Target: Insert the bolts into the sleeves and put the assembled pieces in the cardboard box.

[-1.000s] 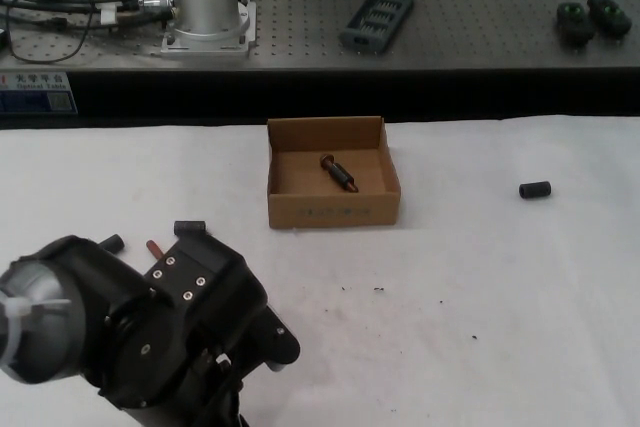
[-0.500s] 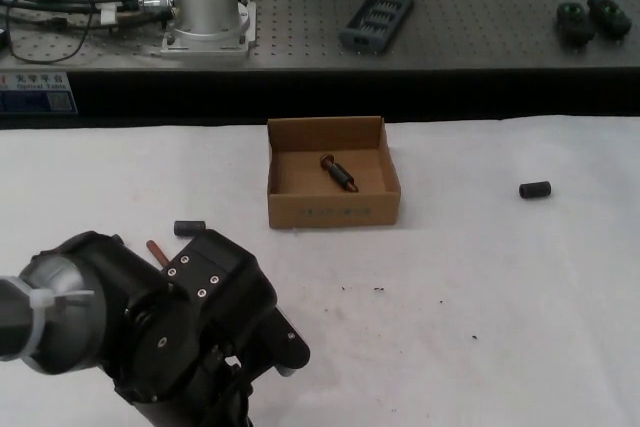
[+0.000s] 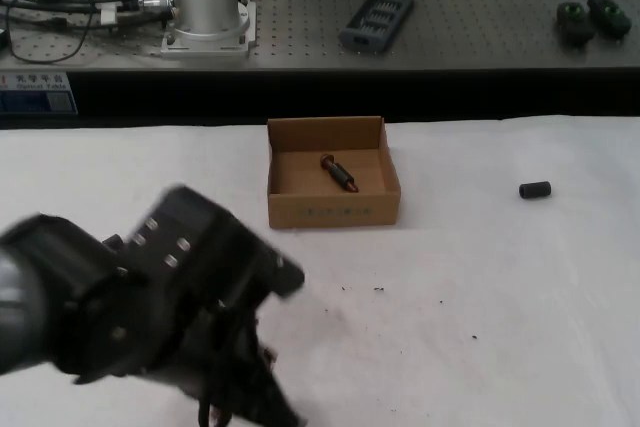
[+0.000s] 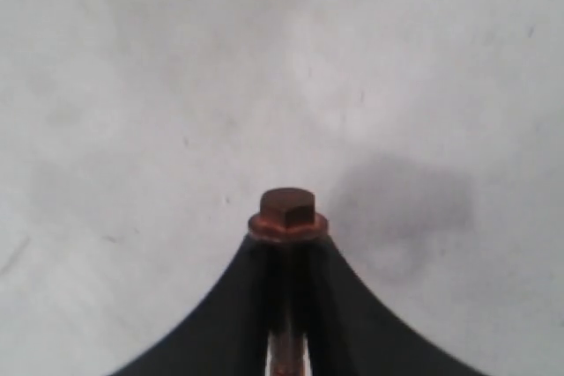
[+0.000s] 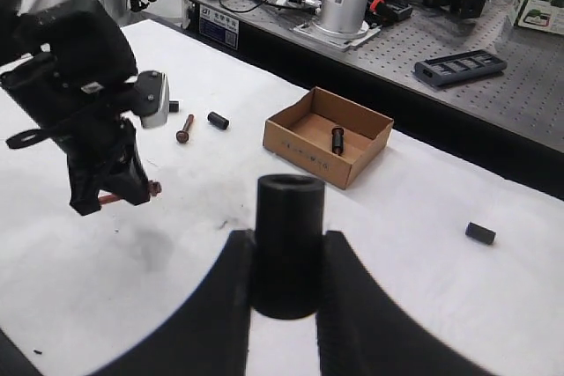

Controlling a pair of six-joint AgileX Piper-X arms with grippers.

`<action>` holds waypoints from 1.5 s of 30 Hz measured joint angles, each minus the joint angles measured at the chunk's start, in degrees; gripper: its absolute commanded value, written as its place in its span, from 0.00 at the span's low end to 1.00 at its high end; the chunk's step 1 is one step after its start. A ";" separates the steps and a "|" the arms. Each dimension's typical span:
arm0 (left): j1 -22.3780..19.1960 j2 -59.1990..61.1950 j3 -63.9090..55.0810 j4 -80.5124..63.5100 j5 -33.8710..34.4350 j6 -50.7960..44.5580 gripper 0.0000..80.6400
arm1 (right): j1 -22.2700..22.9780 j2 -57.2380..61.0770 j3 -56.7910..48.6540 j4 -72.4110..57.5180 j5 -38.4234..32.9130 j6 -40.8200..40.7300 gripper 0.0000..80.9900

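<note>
Bench cover (image 3: 480, 327), white, stretched across the high view, and the cardboard box (image 3: 333, 212) sat at mid-bench with one assembled piece (image 3: 339, 174) lying on its floor. Off to the right, well apart from the box, a lone sleeve (image 3: 535, 189) lay on the cover. Down in the near left corner the left arm (image 3: 150, 307) loomed as a dark blur, its fingers impossible to make out from there. Over to the left wrist view: the left gripper (image 4: 287, 248) was clenched on a copper-coloured bolt (image 4: 287, 209), both fingers pinching the shank just under the hex head, which poked out past the tips above the cover. On to the right wrist view: the right gripper (image 5: 289, 257) grasped a black sleeve (image 5: 290, 209), upright between its fingers with the open bore at the free end. Beyond it the left arm hung over the cover with the bolt in its tips. Past that arm a loose bolt (image 5: 183, 128) and a spare sleeve (image 5: 218, 120) lay near each other on the cover, apart from the box.
</note>
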 measured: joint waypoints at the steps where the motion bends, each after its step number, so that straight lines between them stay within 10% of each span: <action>1: 0.00 -1.93 0.00 -0.77 0.13 -0.56 0.01 | 0.00 0.00 0.00 -0.29 0.00 0.00 0.08; 29: 0.00 -46.77 28.40 -44.37 6.49 -12.04 0.01 | 0.00 2.53 26.87 -45.92 -21.11 14.40 0.08; 45: 0.00 -48.32 40.20 -72.76 6.49 -12.51 0.01 | 0.09 36.94 34.11 -83.96 -24.43 13.91 0.08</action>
